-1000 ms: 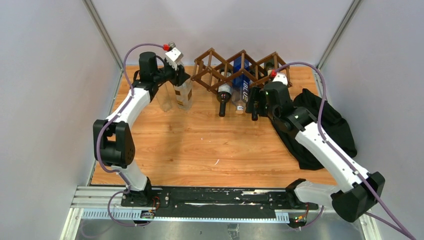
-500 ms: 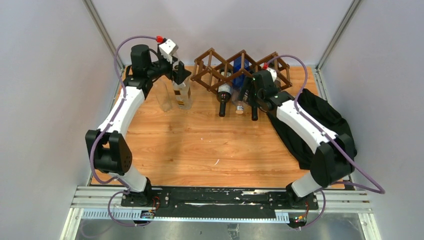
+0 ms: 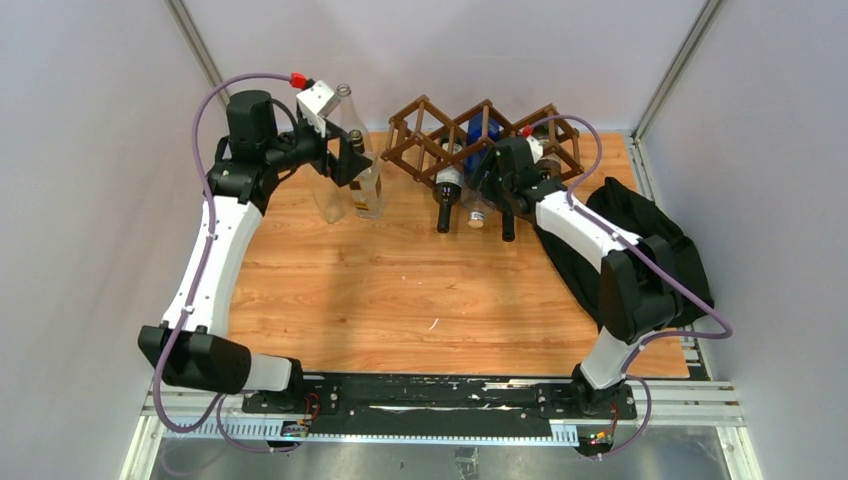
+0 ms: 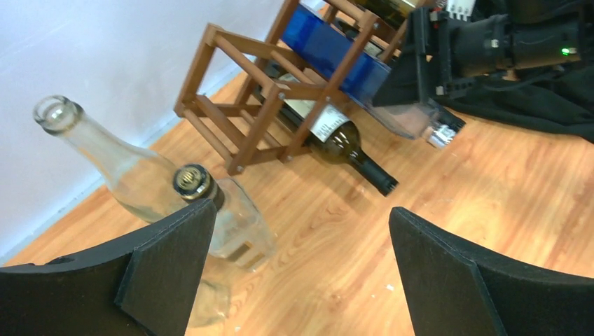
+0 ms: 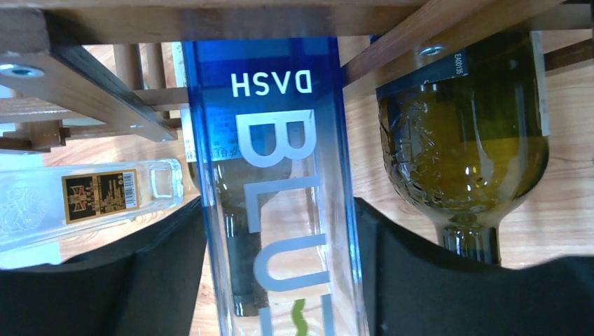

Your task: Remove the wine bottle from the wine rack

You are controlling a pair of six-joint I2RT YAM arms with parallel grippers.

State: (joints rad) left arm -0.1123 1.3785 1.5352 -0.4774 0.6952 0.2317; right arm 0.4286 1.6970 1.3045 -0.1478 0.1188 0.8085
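The dark brown wine rack (image 3: pixel 420 125) stands at the back of the table. A blue wine bottle (image 3: pixel 480 138) lies in one of its cells, neck toward me. My right gripper (image 3: pixel 490 185) is at that bottle's body, near the neck. In the right wrist view both pads are at the sides of the blue bottle (image 5: pixel 273 175), and the right gripper (image 5: pixel 279 210) is closing on it. My left gripper (image 3: pixel 352 160) hangs open left of the rack (image 4: pixel 231 52), above the clear bottles. Bare table and part of a clear bottle show between the left gripper's (image 4: pixel 301 208) fingers.
Two dark green bottles (image 3: pixel 447 190) (image 5: pixel 462 154) also lie in the rack. Upright clear bottles stand to its left: a tall one (image 4: pixel 98 150) and a gold-capped one (image 4: pixel 235 220). A black cloth (image 3: pixel 650 240) lies at the right.
The left gripper opened, let go of the clear bottle and drew back to the left. The right arm reached into the rack and its jaws began to close on the blue bottle.
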